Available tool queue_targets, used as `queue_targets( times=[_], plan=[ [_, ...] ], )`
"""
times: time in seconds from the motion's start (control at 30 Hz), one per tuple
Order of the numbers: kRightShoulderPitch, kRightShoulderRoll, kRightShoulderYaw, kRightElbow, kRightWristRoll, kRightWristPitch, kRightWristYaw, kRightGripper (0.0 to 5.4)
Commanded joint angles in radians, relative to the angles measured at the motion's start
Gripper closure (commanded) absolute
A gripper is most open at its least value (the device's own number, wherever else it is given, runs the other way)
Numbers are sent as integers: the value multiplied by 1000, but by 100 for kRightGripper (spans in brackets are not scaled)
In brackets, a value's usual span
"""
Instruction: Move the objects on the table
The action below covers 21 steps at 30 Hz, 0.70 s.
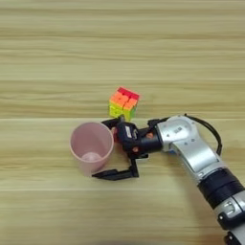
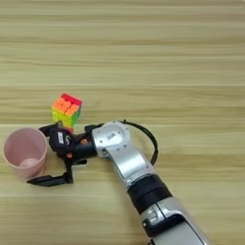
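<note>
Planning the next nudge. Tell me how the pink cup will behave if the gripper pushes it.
The pink cup stands upright, open and looks thin-walled, so it is probably light and would slide easily on the smooth table. It is tall for its base, so a push near the rim may tip it; once down, it would likely roll. The gripper sits right beside it, fingers spread.

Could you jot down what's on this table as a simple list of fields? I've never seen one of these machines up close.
surface: wooden table
cup: pink cup, upright, empty
cube: multicoloured puzzle cube, behind the gripper, apart from the cup
arm: silver forearm coming in from the right
gripper: right gripper, black fingers spread open right beside the cup
other small items: none clearly visible
</note>
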Motion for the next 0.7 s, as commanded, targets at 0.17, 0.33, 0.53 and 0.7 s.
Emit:
queue_targets(
  times=[0.17, 0.33, 0.53, 0.7],
  plan=[
    [-78, 16, -8, -22, 6, -1, -45, 27],
    [-75, 20, -12, -23, 13, -6, -50, 82],
    [-71, 24, -26, -60, 44, 18, -48, 122],
    [-78, 16, -58, -112, 82, 48, -49, 124]
  ],
)
